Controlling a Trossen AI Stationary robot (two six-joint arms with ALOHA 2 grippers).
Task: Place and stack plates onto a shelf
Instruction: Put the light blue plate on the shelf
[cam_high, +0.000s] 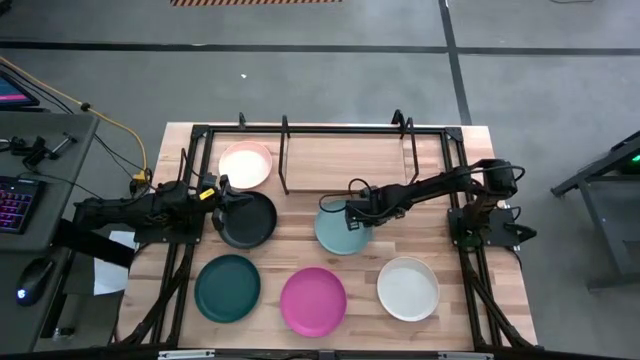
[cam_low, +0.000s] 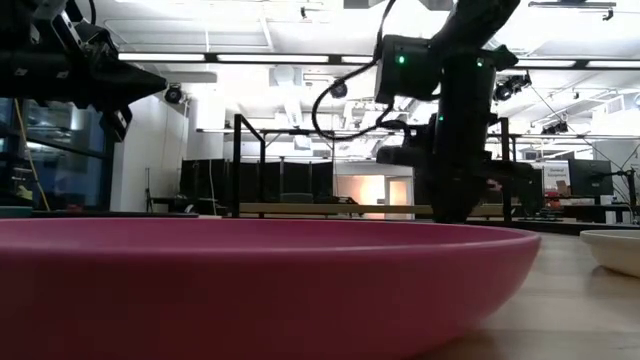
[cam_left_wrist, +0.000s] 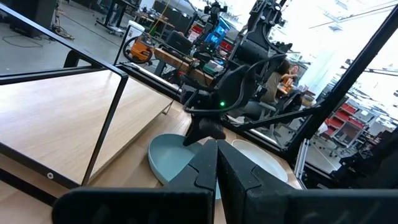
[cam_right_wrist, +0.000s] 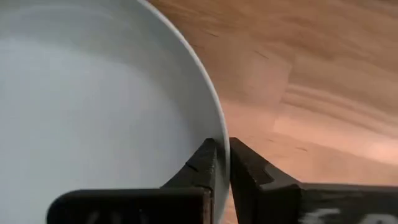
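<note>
The light blue plate (cam_high: 345, 232) lies mid-table, with my right gripper (cam_high: 346, 212) shut on its right rim. My left gripper (cam_high: 226, 200) is shut on nothing. It hovers over the left edge of the black plate (cam_high: 248, 222); the low view shows the left gripper (cam_low: 150, 82) raised well above the table. The pale pink plate (cam_high: 246, 164) rests flat on the tabletop, left of the shelf (cam_high: 345, 160), a wood board in a black wire frame. Along the near side lie the dark teal plate (cam_high: 227, 288), the magenta plate (cam_high: 313, 300) and the white plate (cam_high: 408, 288). My right gripper (cam_right_wrist: 222, 155) pinches the light blue plate's rim (cam_right_wrist: 219, 121), one finger inside the plate and one outside. The fingers slant down from the table's right and far side. As far as the high view shows, the plate lies flat on the tabletop.
The shelf's black posts and rails (cam_high: 286, 150) stand just beyond both grippers. Black frame bars (cam_high: 180, 260) run along the table's left and right sides. A keyboard and mouse sit on a desk (cam_high: 30, 200) left of the table. Bare wood shows all along the shelf.
</note>
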